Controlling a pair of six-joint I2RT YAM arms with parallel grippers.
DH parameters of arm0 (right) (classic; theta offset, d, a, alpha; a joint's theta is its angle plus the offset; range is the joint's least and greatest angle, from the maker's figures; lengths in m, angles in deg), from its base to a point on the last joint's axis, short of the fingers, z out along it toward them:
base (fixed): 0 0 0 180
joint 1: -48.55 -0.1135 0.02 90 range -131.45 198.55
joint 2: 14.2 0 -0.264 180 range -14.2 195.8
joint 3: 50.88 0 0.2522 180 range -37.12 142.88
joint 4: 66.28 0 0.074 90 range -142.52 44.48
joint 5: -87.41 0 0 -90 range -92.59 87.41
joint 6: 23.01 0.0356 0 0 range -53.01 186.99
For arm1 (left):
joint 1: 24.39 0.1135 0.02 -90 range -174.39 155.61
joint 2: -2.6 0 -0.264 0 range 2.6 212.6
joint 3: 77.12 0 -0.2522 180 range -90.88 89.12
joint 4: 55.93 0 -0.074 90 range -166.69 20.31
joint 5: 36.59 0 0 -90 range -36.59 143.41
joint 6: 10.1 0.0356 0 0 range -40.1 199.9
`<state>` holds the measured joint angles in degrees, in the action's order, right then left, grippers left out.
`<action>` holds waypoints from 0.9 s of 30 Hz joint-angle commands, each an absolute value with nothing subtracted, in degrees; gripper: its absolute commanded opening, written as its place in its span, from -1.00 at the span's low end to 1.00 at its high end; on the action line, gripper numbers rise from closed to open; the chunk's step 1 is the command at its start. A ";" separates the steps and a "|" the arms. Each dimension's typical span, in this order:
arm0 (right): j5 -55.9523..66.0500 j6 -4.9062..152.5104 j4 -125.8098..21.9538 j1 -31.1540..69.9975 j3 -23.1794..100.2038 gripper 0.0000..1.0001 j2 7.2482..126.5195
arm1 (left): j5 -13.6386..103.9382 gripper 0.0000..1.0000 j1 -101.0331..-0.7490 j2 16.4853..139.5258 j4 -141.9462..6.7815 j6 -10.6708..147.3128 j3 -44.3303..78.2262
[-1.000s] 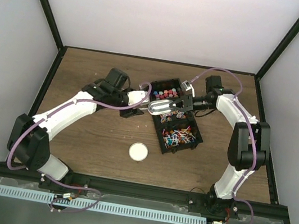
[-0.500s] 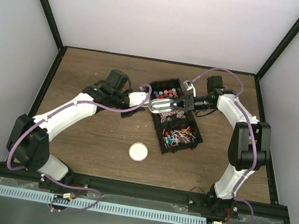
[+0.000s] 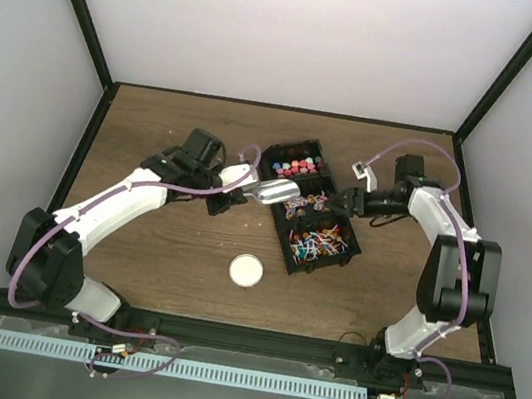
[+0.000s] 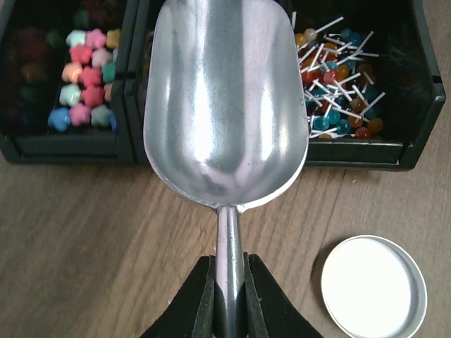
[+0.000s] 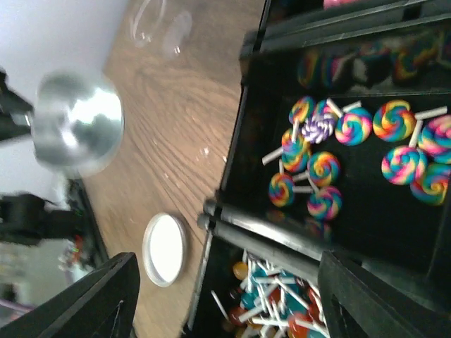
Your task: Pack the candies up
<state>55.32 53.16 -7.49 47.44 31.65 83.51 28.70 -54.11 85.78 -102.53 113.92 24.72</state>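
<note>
On the wooden surface [image 3: 158,243] a black tray [image 4: 352,153] is set, and the candies [image 4: 337,67] are kept in its compartments — none lie in the metal scoop [image 4: 224,105]. The scoop's handle is clamped by the left fingers [image 4: 199,303]; the right fingers [image 5: 99,296] are spread, empty. The lip should be tipped low and driven under the pile, not skimmed over.

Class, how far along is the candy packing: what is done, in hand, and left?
Done: the lid lies off on the table. In hand: the left gripper clamps the scoop, which is empty; the right gripper is open. Left: the candies sit in the tray; the blurred jar looks empty.
</note>
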 commanded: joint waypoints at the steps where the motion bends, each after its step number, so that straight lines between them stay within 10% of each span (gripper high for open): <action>1: 47.69 40.38 -14.52 44.97 25.64 0.49 73.07 | 25.68 -0.92 -50.30 83.14 -101.04 104.60 26.42; 14: 33.87 10.50 -21.68 32.44 24.86 0.65 76.41 | 21.99 -0.92 -40.33 83.17 -98.60 96.95 25.55; 27: 27.93 12.15 -29.49 29.09 31.12 0.49 88.08 | 22.81 -0.92 -40.02 82.45 -100.84 100.88 25.31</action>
